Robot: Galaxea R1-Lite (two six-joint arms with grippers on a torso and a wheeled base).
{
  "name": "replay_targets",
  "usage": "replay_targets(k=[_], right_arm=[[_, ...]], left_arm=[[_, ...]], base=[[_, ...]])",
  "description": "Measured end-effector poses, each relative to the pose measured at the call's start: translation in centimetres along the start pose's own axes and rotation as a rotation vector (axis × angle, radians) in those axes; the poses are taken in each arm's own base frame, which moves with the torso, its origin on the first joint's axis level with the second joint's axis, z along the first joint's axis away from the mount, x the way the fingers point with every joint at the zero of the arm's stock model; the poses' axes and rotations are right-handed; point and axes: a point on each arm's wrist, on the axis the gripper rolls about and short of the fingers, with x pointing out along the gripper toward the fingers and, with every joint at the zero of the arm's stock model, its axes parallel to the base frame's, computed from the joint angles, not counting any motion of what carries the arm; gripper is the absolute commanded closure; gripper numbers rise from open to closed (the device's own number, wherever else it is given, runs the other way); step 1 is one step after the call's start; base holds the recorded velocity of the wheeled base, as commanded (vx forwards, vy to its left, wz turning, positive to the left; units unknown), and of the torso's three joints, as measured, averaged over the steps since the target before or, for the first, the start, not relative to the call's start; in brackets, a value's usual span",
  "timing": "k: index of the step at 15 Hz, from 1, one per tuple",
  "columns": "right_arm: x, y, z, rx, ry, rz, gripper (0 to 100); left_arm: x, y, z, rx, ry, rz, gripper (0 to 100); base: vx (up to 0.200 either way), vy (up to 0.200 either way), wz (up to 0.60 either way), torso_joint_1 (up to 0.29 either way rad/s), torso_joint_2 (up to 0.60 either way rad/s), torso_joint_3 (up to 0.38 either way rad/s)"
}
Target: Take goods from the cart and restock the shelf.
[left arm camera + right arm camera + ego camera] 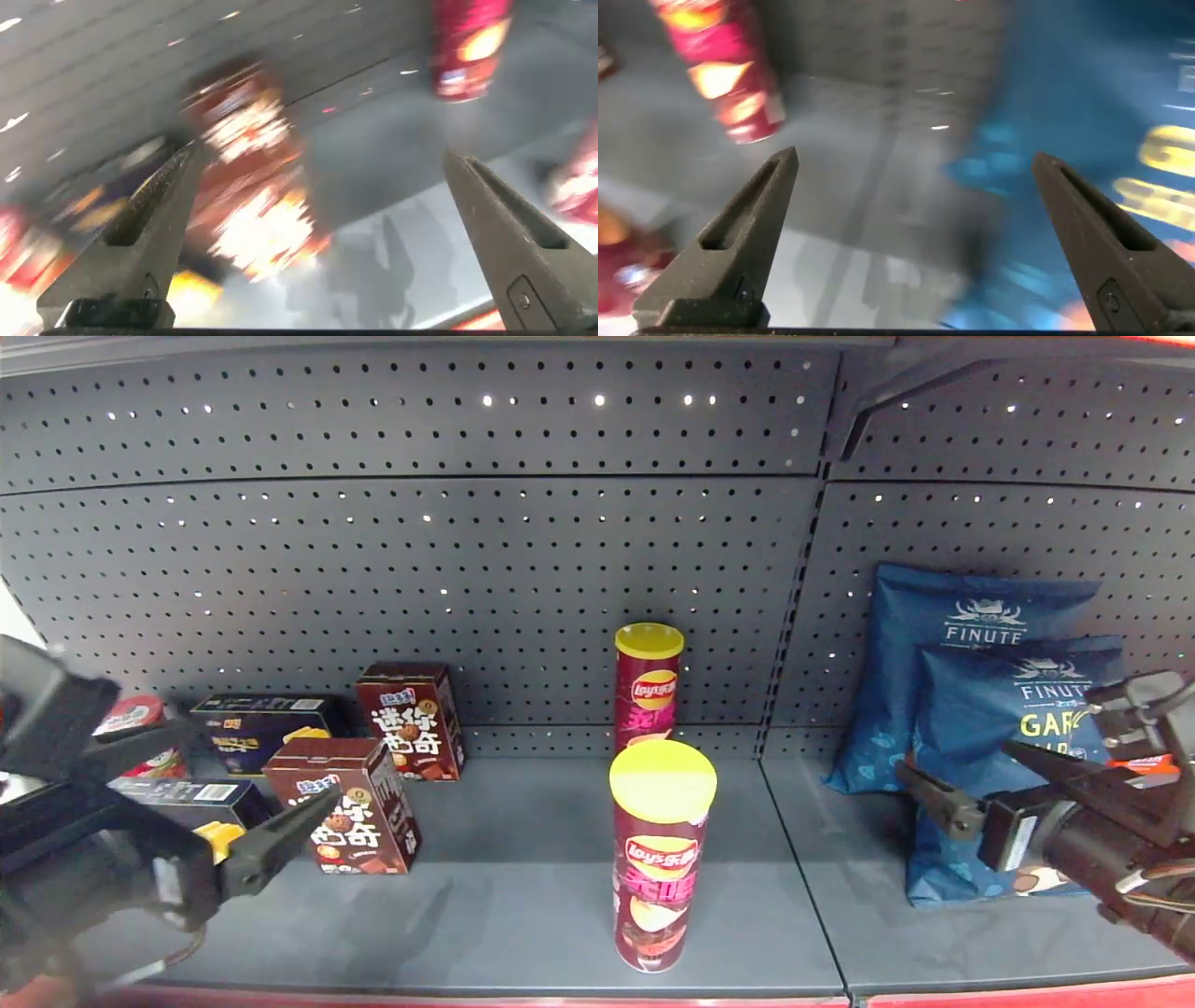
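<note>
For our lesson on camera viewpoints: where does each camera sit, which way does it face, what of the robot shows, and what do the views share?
Head view: on the head, looking forward and down at the shelf; both arms show, left tool and right tool open.
Left wrist view: on the left wrist, facing a brown box between its own fingers.
Right wrist view: on the right wrist, facing the shelf floor beside the blue bags; own fingers show.
Shared: all views catch a red chip can.

Shelf [523, 887] matt grey perforated metal; chip cans [658, 859] glossy, plastic lids; blue bags [971, 709] matt.
</note>
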Motion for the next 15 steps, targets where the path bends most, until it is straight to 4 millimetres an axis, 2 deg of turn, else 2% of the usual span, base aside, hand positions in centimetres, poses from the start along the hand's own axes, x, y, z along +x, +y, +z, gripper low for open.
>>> replay_targets(k=[3, 7, 12, 15], right_arm=[[-3.6, -2.9, -1.0, 0.017, -0.023, -0.145, 0], [-8.7, -4.7, -4.0, 0.033, -0.015, -0.300, 0], [-14.1, -4.3, -6.5, 0.033, 0.016, -0.353, 0], [-17.1, -3.7, -8.6, 0.005, 0.015, -0.293, 0]], left_arm=[[-5.1, 0.9, -3.5, -0.025, -0.044, 0.122, 0], [-9.6, 0.0, -8.2, -0.033, -0.028, 0.172, 0], [-13.2, -1.0, -11.8, -0.039, -0.074, 0.200, 0], [-13.4, -1.4, -13.4, -0.057, -0.125, 0.214, 0]], base=[[0.000, 0.000, 0.00, 0.000, 0.00, 0.000], [0.000, 0.000, 0.00, 0.000, 0.00, 0.000], [0.000, 0.000, 0.00, 0.000, 0.00, 0.000], [0.000, 0.000, 0.00, 0.000, 0.00, 0.000]])
